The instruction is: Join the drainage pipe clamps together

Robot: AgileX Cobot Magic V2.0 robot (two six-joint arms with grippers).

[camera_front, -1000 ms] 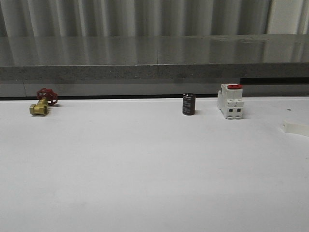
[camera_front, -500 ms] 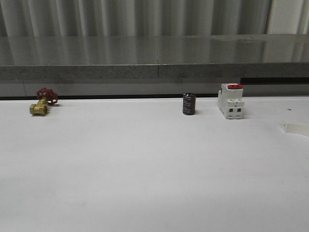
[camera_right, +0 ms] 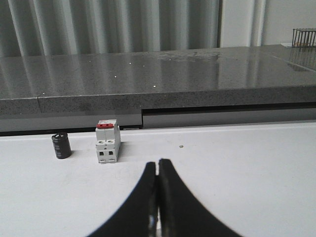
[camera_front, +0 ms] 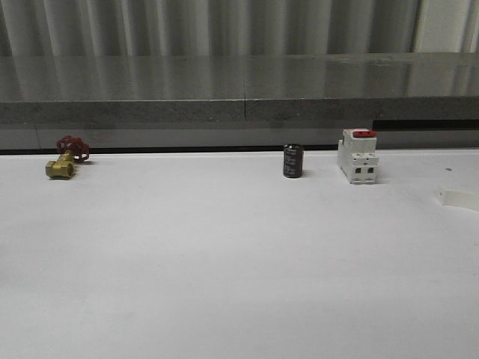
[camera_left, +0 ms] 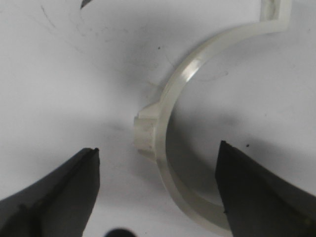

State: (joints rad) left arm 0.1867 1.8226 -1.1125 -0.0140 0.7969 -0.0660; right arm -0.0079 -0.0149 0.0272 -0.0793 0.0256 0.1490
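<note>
One white half-ring drainage pipe clamp lies flat on the white table, its small outer tab on the outside of the curve. My left gripper hangs open just above it, one dark finger outside the arc and the other inside it, neither touching it. My right gripper is shut with nothing between its fingers, held over bare table in front of the breaker. A white flat piece shows at the right edge of the front view; I cannot tell whether it is a clamp.
Along the back of the table stand a brass valve with a red handwheel, a black cylinder and a white red-topped breaker. Behind them runs a grey stone ledge. The black cylinder and the breaker also stand ahead of my right gripper.
</note>
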